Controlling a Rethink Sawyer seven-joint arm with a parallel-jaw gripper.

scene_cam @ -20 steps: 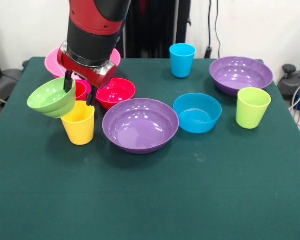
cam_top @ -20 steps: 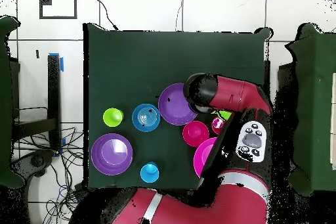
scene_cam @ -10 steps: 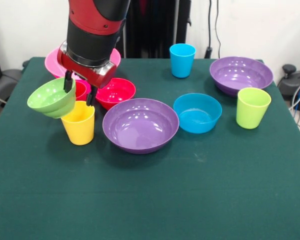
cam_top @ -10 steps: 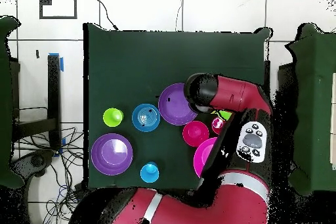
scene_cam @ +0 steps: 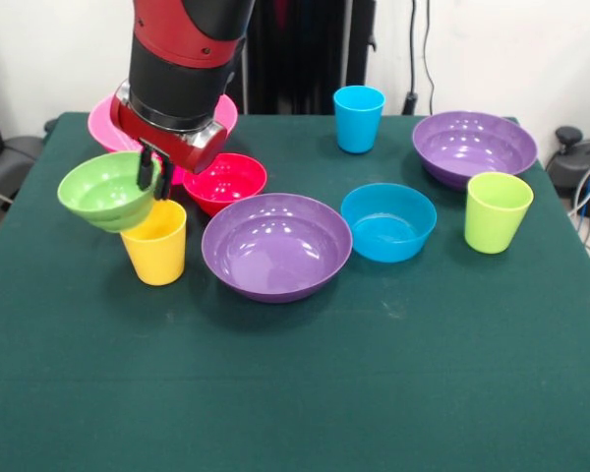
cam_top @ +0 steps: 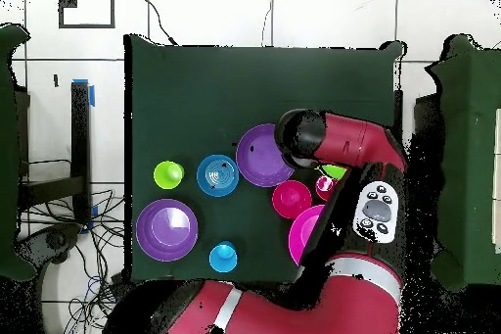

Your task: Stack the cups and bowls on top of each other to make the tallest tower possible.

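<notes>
My gripper is shut on the right rim of the small green bowl and holds it almost level, just above and left of the yellow cup. In the overhead view the arm hides the gripper, and only a sliver of the green bowl shows. The small red bowl and the pink bowl stand behind. The red cup shows from overhead beside the arm. A purple bowl, the blue bowl, the lime cup, the blue cup and a second purple bowl stand apart.
The green cloth table stretches bare towards the camera in the front view. Cables and dark equipment stand beyond its far edge.
The fingers have closed together on the green bowl's rim. The bowl has tipped from a slant to nearly level and shifted slightly right. The other cups and bowls have not moved.
</notes>
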